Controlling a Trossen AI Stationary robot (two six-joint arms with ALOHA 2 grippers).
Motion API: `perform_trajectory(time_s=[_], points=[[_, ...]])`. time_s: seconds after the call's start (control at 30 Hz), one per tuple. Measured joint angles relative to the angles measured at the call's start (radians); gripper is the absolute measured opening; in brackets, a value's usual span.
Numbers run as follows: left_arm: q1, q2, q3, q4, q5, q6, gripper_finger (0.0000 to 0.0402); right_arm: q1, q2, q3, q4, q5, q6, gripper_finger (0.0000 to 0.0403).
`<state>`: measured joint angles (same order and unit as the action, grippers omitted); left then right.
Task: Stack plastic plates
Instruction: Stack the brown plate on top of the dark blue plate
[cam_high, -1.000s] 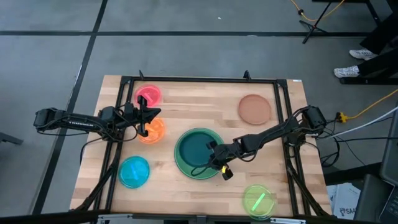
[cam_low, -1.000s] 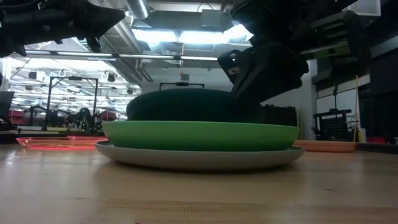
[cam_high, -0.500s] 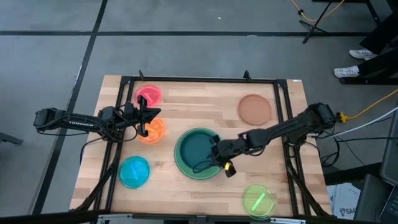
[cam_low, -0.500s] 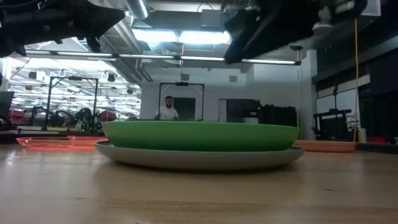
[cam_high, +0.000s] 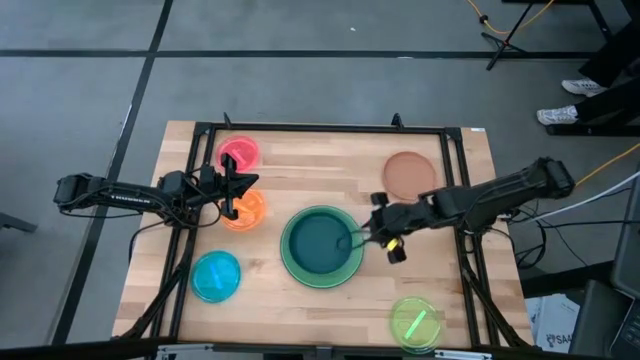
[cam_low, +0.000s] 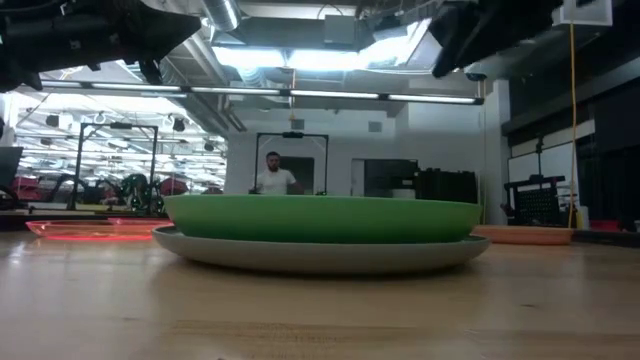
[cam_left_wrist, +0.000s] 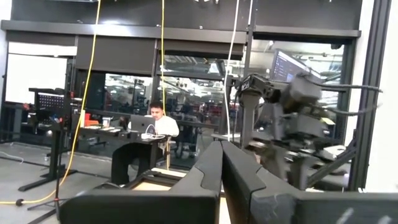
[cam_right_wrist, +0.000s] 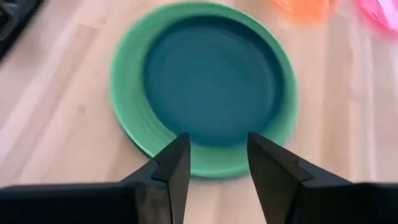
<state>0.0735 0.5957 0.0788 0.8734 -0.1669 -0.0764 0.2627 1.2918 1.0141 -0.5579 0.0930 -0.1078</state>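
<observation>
Right gripper (cam_high: 372, 236) hangs with its fingers spread apart and empty, just off the edge of the plate stack nearest the right arm. That stack sits mid-table: dark teal plate (cam_high: 322, 242) inside the green plate (cam_high: 291, 262), over a grey plate (cam_low: 320, 256). Left gripper (cam_high: 236, 190), fingers pressed together, hovers between the pink plate (cam_high: 239, 153) and orange plate (cam_high: 249, 211).
</observation>
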Motion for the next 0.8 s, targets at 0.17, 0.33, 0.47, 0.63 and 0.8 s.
perform_trajectory(time_s=[0.17, 0.33, 0.47, 0.63, 0.8], points=[[0.000, 0.000, 0.000, 0.001, 0.000, 0.000, 0.0000, -0.107, -0.100, -0.118, -0.009, 0.037, 0.010, 0.0147], [0.000, 0.000, 0.000, 0.001, 0.000, 0.000, 0.0000, -0.244, -0.138, -0.214, -0.028, 0.093, 0.020, 0.0146], [0.000, 0.000, 0.000, 0.002, -0.001, 0.000, 0.0000, -0.352, -0.129, -0.277, -0.017, 0.098, 0.040, 0.0146], [0.000, 0.000, 0.000, 0.002, -0.004, 0.000, 0.0000, -0.470, -0.109, -0.334, -0.012, 0.105, 0.082, 0.0146], [0.000, 0.000, 0.000, 0.002, -0.005, 0.000, 0.0000, -0.556, -0.082, -0.371, 0.014, 0.097, 0.153, 0.0146]])
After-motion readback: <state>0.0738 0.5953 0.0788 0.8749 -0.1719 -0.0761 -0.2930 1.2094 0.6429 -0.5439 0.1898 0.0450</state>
